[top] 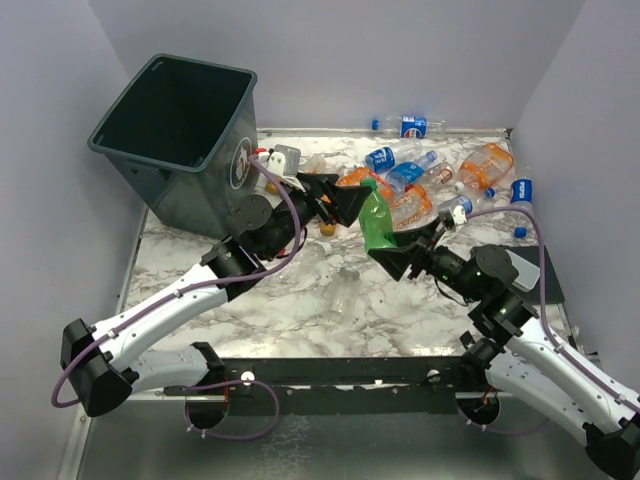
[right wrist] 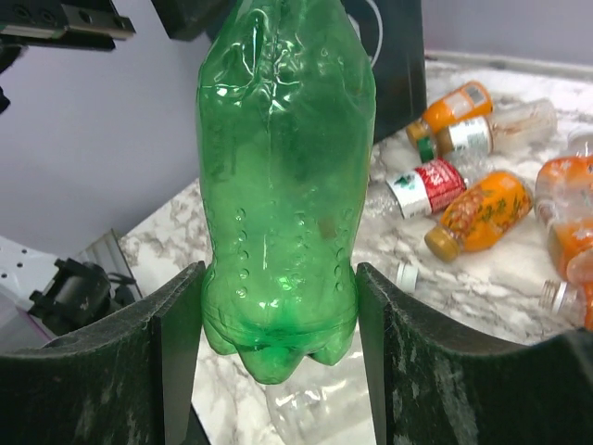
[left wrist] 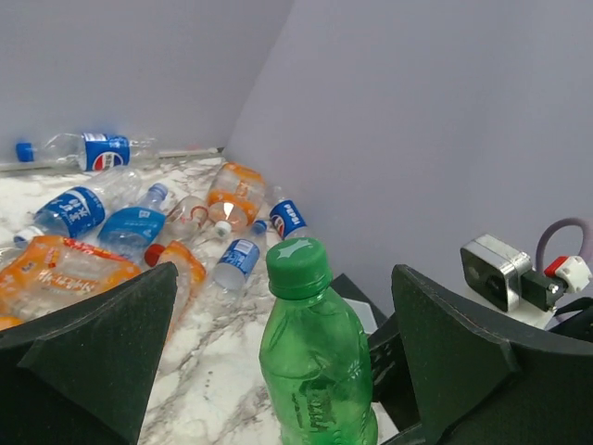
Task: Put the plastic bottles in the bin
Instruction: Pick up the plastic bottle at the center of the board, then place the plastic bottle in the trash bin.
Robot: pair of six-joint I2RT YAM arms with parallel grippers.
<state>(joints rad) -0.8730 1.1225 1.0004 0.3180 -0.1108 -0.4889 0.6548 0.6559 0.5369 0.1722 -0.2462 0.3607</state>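
In the right wrist view the green bottle [right wrist: 283,185] runs off the top edge — its cap is unseen — and hides most of the bin [right wrist: 400,65]. The left wrist view cuts off the bottle's base.

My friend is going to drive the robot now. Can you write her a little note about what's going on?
Left end effector: open, its jaws on either side of the green bottle cap, not touching it.
Right end effector: shut on the green bottle's base, lifted off the table.
Bin: far left corner; no bottle shows inside.
Other bottles: piled at the far right; one clear bottle mid-table.
Done: green bottle picked up.
Left: bin it, then all the rest.
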